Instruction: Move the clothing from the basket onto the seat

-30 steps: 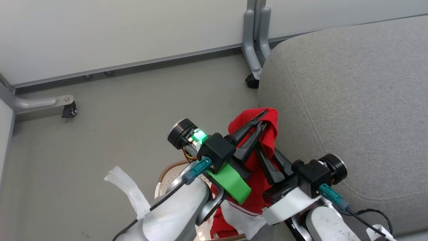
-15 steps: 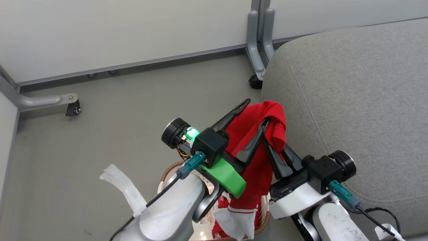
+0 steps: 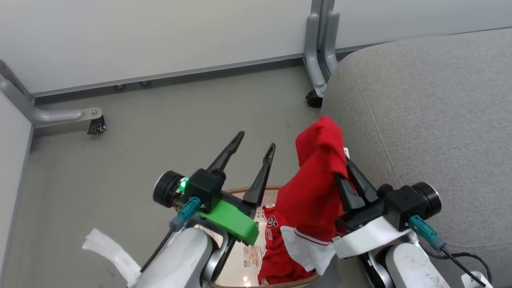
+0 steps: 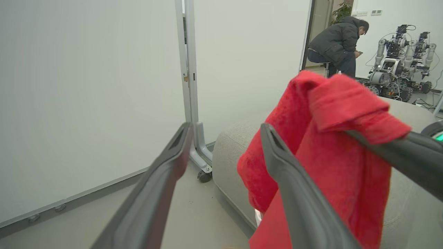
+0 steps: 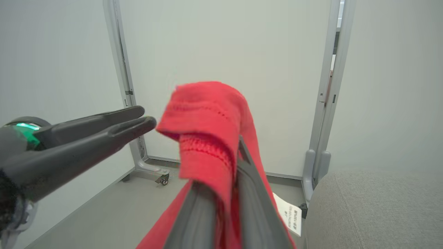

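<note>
**Red garment held up beside the seat**

The right gripper [image 3: 347, 182] is clamped on a red garment [image 3: 316, 180], above the basket [image 3: 234, 193] and just beside the seat [image 3: 432, 120]. The left gripper [image 3: 256, 141] is spread and empty. A second garment [image 3: 276, 256] lies in the basket; its white number looks like 63.

Head camera looks steeply down; both wrist cameras face level, close on the red garment [image 4: 325, 155].

One red garment [image 3: 318, 180] with white trim hangs lifted above the basket [image 3: 239, 192], just beside the grey seat [image 3: 432, 112] edge; second red garment [image 3: 276, 248], white numbers showing, lies crumpled inside that cream, brown-rimmed basket.
</note>
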